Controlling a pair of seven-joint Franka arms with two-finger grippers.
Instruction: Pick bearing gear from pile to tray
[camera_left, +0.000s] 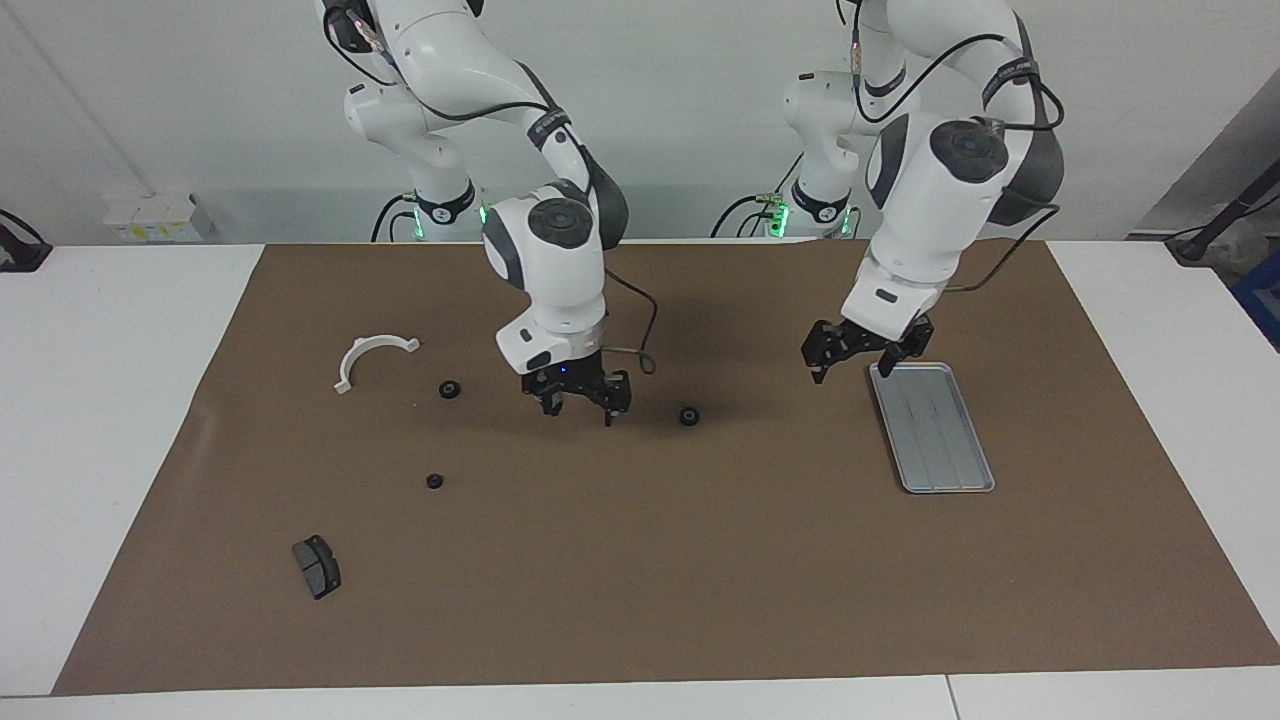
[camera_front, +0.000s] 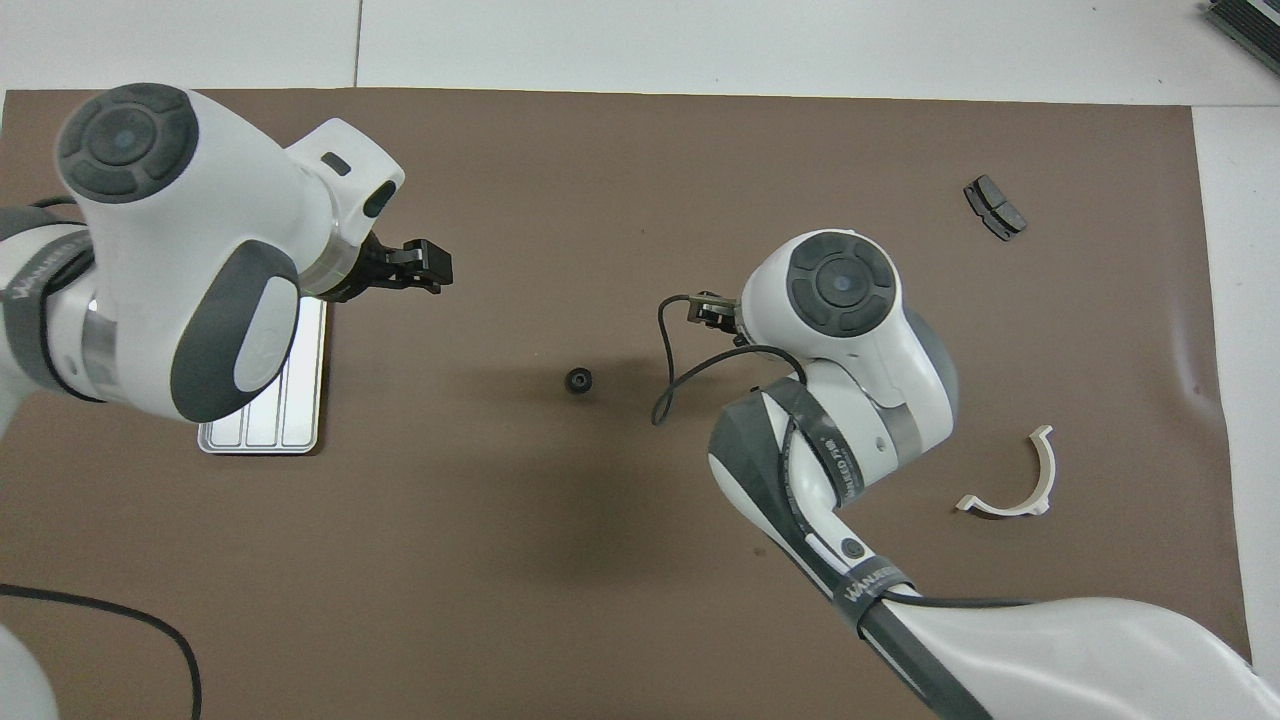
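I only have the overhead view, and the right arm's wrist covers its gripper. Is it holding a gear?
Observer: No. The right gripper is open and empty, low over the mat.
Operator: Does that arm hide any parts from me?
Observer: Yes, three: a small gear beside the white bracket, a second gear farther from the robots, and a black brake pad.
Operator: And the other arm, touching anything?
Observer: No. The left gripper hangs open in the air, clear of the tray.
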